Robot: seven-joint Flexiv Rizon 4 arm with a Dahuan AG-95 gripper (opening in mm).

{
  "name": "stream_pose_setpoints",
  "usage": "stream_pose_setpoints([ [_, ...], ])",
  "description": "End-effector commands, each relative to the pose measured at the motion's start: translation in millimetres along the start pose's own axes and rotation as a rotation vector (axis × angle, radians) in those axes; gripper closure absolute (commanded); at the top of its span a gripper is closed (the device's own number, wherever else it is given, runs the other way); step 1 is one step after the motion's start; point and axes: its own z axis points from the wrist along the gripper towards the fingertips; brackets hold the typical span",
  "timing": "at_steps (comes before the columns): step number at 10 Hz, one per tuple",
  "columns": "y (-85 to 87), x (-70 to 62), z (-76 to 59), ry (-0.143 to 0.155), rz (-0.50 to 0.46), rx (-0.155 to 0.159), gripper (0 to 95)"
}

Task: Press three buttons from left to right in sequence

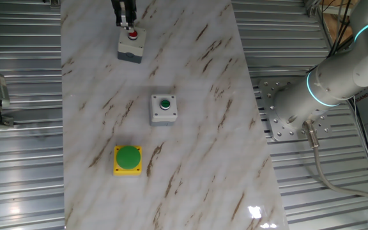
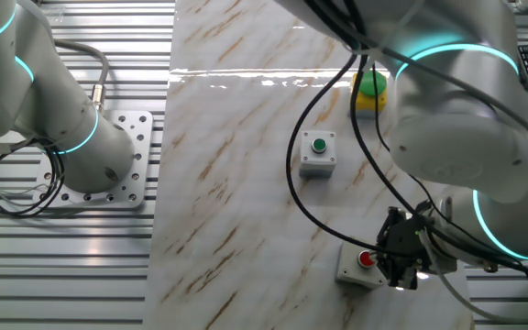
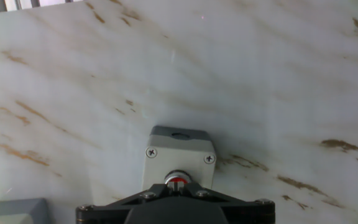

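Showing red button (image 3: pixel 176 181) under end effector (image 3: pixel 176 198), hand view.

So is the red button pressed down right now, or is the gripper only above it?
Cannot tell. The gripper sits right at the red button on its grey box, but no view shows contact or the button sunk.

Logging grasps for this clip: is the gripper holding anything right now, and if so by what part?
Nothing is held. The gripper is at the red button of the grey box, apparently to press it; its jaws clamp nothing.
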Motion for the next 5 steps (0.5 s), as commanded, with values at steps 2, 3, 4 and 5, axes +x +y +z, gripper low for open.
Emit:
stream_pose_setpoints([
  [2, 3.1, -1.6, 3.1, -0.003, 0.009, 0.004, 95.0],
  [3, 4.6, -2.0, 3.9, -0.003, 0.010, 0.004, 95.0],
  [4, 4.6, -1.9, 4.4, -0.003, 0.006, 0.007, 95.0],
  [5, 4.5, -1.8, 4.7, -0.003, 0.006, 0.007, 95.0],
])
